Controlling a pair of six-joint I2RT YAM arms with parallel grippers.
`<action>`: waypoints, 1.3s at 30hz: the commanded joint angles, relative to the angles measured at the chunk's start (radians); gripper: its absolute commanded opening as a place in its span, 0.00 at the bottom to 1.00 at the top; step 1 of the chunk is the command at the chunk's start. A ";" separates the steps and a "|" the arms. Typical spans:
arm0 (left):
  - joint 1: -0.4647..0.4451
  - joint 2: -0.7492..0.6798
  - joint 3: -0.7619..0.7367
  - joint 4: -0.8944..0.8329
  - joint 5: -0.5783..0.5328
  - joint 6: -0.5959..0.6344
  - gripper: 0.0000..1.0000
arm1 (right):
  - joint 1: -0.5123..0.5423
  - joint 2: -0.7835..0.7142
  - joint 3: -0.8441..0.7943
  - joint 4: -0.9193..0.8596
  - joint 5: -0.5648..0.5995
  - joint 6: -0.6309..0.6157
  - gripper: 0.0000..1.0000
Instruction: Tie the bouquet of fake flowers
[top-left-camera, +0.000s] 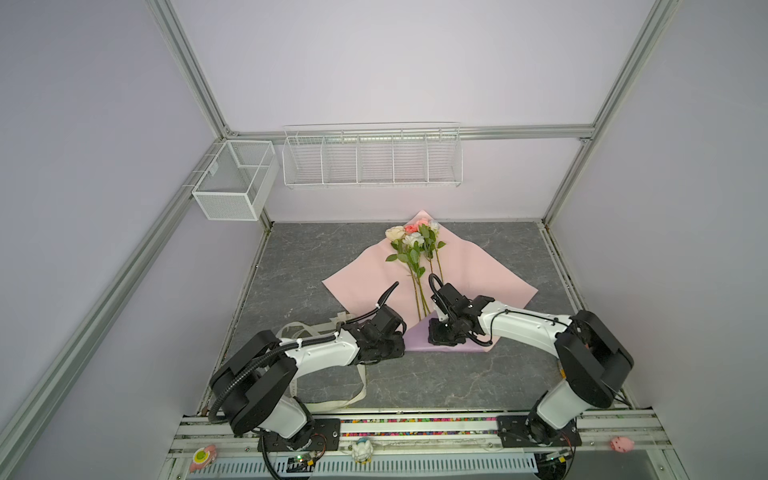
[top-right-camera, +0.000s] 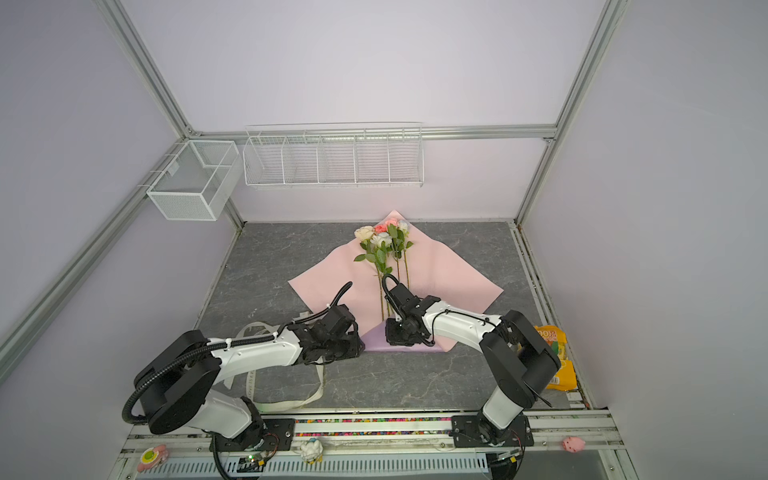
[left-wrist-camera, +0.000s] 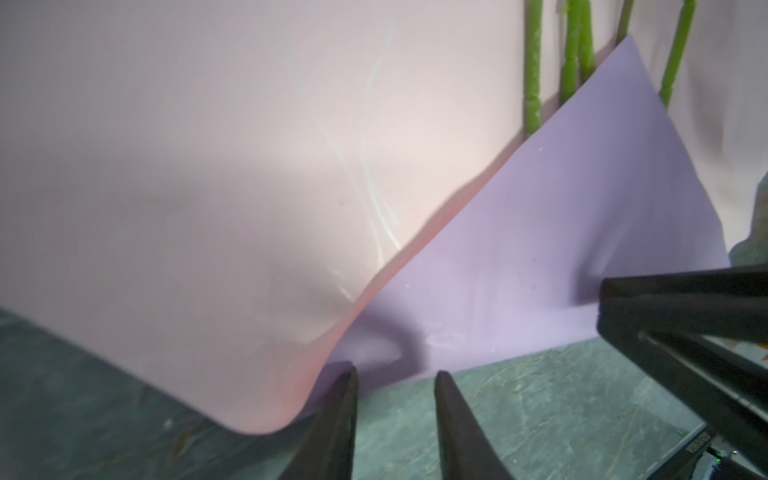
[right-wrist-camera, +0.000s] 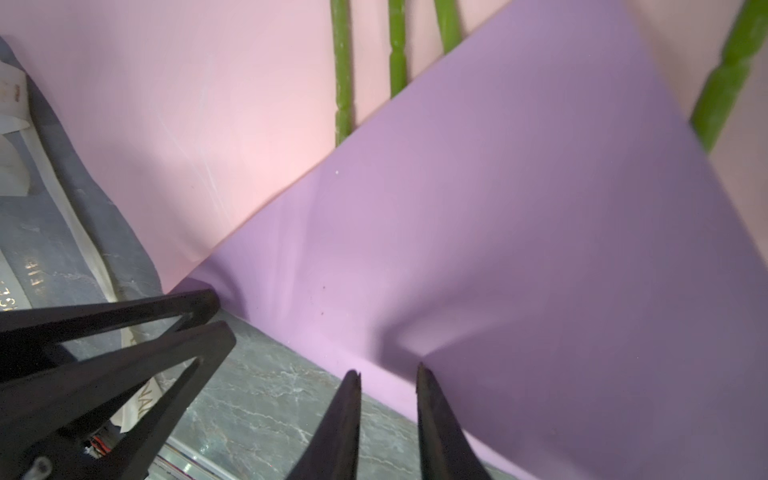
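Left gripper (left-wrist-camera: 395, 376): fingers parted, grey table showing through the gap, nothing clamped. One tip sits at the corner of the lilac flap (left-wrist-camera: 561, 249).

Right gripper (right-wrist-camera: 386, 372): fingers likewise apart, tips at the flap's folded edge. The paper is dented just beside one tip; no grip seen.

The flap is the near corner of the pink paper (top-left-camera: 478, 274), turned up over the green stems (right-wrist-camera: 341, 83) and hiding their ends.

Bouquet of fake flowers (top-left-camera: 415, 249) lies mid-table on the sheet, heads toward the back wall. The right wrist covers the lower stems in both top views.

Cream ribbon (top-left-camera: 361, 386) loops on the table (top-left-camera: 457, 374), partly under the left arm. Yellow packet (top-right-camera: 557, 357) at the right table edge, partly behind the right arm. Wire rack (top-left-camera: 372, 162) and mesh box (top-left-camera: 232, 183) hang on the walls.
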 joint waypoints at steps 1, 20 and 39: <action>0.001 -0.053 -0.043 -0.073 -0.057 -0.047 0.35 | 0.000 0.004 0.008 0.006 -0.014 0.006 0.28; 0.170 -0.360 -0.193 0.071 0.021 -0.207 0.72 | 0.002 0.012 0.051 0.037 -0.049 -0.013 0.31; 0.407 -0.206 -0.218 0.244 0.171 -0.152 0.75 | 0.002 0.008 0.038 0.054 -0.049 -0.025 0.31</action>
